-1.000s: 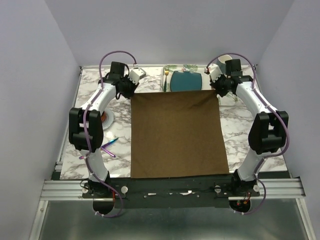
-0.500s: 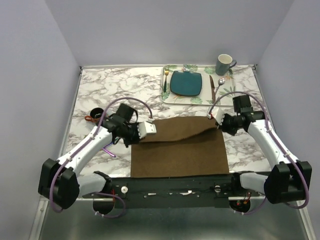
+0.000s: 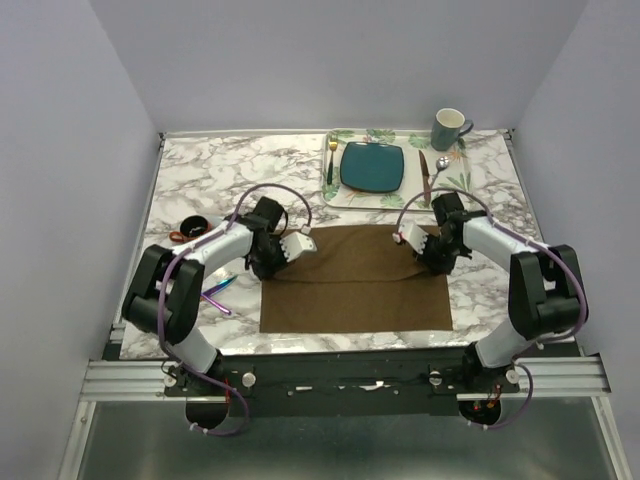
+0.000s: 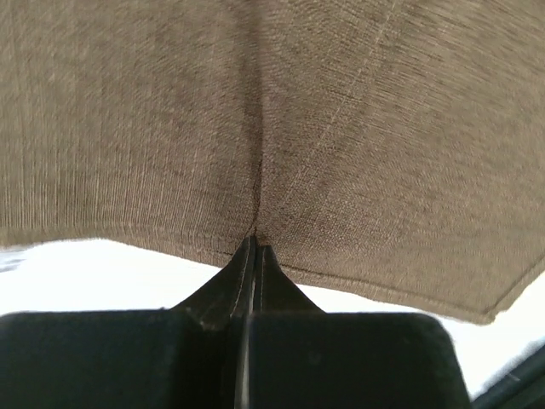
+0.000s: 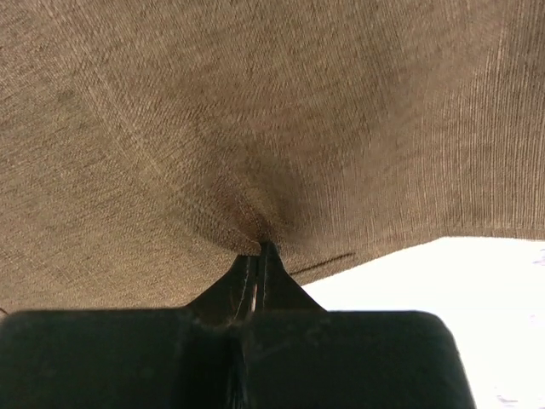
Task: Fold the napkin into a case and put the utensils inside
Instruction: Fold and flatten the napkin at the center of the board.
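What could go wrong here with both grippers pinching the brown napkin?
The left gripper and right gripper each hold only a small tip pinch of the napkin, so cloth might slip out. Uneven pulling could skew the fold. The left arm sits near the utensils and may knock them.

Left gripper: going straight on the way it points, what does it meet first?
The napkin: the left gripper is shut on its edge, and cloth fills the view ahead; depth beyond is unclear.
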You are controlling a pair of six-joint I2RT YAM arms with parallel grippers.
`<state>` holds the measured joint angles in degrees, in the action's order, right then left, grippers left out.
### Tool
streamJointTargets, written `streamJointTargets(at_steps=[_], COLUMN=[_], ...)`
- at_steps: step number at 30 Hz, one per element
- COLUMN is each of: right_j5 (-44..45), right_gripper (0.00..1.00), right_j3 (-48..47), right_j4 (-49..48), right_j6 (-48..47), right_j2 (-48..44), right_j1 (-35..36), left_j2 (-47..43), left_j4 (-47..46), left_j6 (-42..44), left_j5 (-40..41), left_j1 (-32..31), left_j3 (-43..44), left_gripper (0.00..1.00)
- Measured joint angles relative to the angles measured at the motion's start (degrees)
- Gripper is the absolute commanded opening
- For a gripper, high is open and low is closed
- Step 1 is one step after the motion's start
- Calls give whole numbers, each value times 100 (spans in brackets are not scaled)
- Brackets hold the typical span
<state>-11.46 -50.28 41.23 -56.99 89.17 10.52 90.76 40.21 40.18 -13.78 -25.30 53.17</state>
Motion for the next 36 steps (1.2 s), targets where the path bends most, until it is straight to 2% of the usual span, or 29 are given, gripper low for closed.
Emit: streamJointTargets(at_steps=[4, 7, 11, 14, 18, 22, 28, 36], right_j5=[94, 90, 61, 20, -114, -236, -247, -208], right_gripper=[1, 1, 1, 1, 1, 1, 1, 1], right_j3=[-822, -1217, -1405, -1353, -975, -295, 691, 769], right_j4=[-133, -81, 157, 466, 850, 918, 811, 573], right_j6=[98, 149, 140, 98, 70, 129, 284, 413], right_j2=[658, 765, 400, -107, -981, -1298, -1156, -876], right_j1=[-4, -4, -9, -11, -11, 68, 293, 304], left_j2=[540, 756, 409, -214, -1165, -1591, -1539, -1204], left_j4=[-155, -157, 17, 214, 470, 636, 560, 83], left_j6=[70, 153, 282, 354, 474, 538, 295, -114], left_j5=[138, 173, 98, -13, -109, -157, -168, -79], left_j1=[448, 728, 782, 684, 608, 529, 122, -76], left_j3=[616, 1016, 1132, 1051, 645, 0, -800, -1054], left_gripper=[0, 0, 0, 0, 0, 0, 0, 0])
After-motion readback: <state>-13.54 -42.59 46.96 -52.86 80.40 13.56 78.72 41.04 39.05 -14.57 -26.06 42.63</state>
